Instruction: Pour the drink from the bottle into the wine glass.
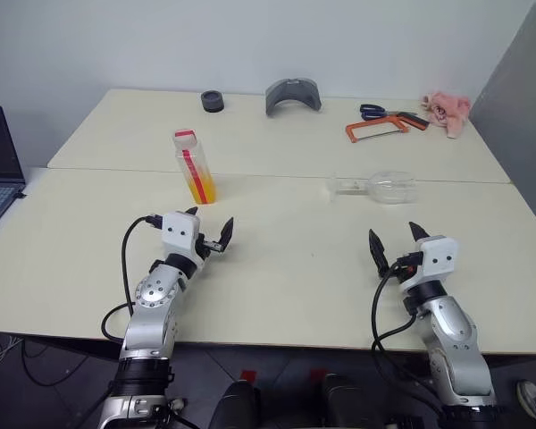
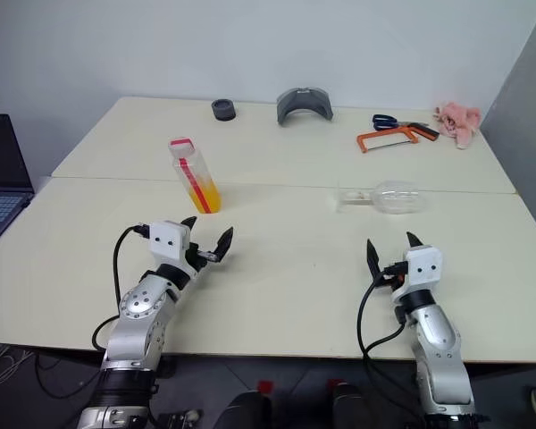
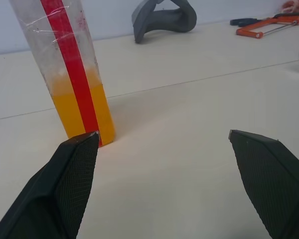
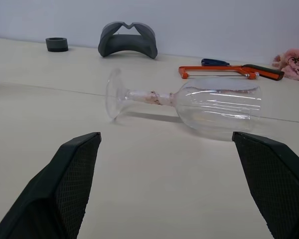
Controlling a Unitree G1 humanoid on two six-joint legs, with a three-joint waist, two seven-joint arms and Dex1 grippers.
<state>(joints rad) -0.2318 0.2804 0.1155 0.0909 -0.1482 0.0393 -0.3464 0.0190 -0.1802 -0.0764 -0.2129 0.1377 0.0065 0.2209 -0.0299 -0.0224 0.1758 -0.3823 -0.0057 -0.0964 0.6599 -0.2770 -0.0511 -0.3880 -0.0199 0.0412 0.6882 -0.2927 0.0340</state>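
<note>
Both eye views look from above, forward and down over the whole counter (image 1: 277,268). Each wrist view sits low and near it – left faces the bottle (image 3: 72,74), right the wine glass (image 4: 199,102), probably lying down.

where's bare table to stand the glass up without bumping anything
Widest bare patch: the near table between the open left gripper and open right gripper, in front of the lying wine glass. Bottle borders its left. Crowded: the far right corner, with hacksaw, scissors and pink toy.
</note>
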